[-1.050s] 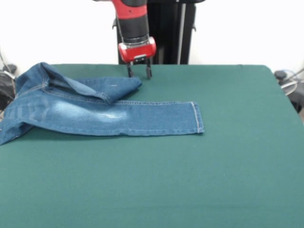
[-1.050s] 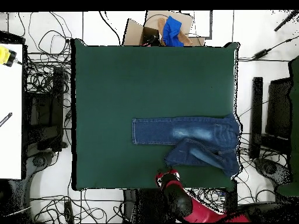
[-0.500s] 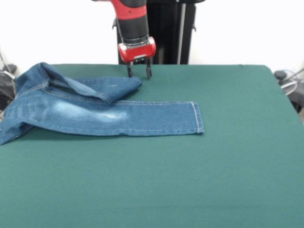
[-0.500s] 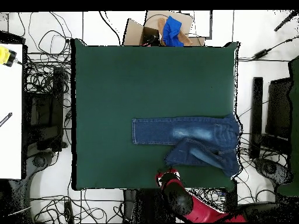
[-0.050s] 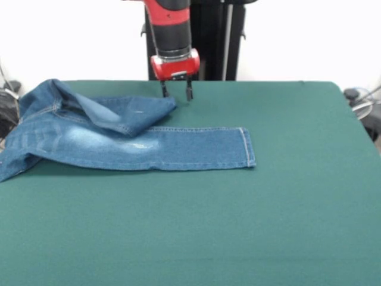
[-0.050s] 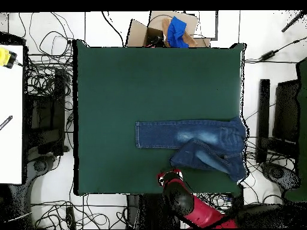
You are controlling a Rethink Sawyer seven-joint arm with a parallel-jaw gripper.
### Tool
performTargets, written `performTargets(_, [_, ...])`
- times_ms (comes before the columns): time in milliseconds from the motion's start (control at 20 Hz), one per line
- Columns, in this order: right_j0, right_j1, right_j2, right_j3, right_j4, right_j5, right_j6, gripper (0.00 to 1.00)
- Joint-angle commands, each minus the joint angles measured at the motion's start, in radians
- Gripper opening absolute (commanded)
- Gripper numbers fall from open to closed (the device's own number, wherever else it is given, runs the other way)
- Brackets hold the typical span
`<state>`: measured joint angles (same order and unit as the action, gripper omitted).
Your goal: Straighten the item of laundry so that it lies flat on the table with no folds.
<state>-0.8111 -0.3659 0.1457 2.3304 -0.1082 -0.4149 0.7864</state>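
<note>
Plainly, jeans [image 5: 125,134] show no readable label.

bright even light (soft shadows)

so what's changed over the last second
The gripper shifted a little toward the picture's right in the front view and rose slightly, jaws open and empty, just beyond the folded leg's tip. That folded leg of the jeans bulged a little further over the straight leg. The straight leg and the table stayed as they were.

Red arm [image 5: 172,15] with black band, red wrist block, 2 dark prongs.
</note>
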Motion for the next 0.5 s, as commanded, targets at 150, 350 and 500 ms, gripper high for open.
performTargets(150, [0.259,-0.189,0.110,-0.026,0.290,0.098,0.434,1.00])
performTargets(350, [0.327,-0.211,0.095,-0.047,0.352,0.126,0.473,1.00])
performTargets(500, [0.324,-0.234,0.092,-0.048,0.338,0.155,0.474,1.00])
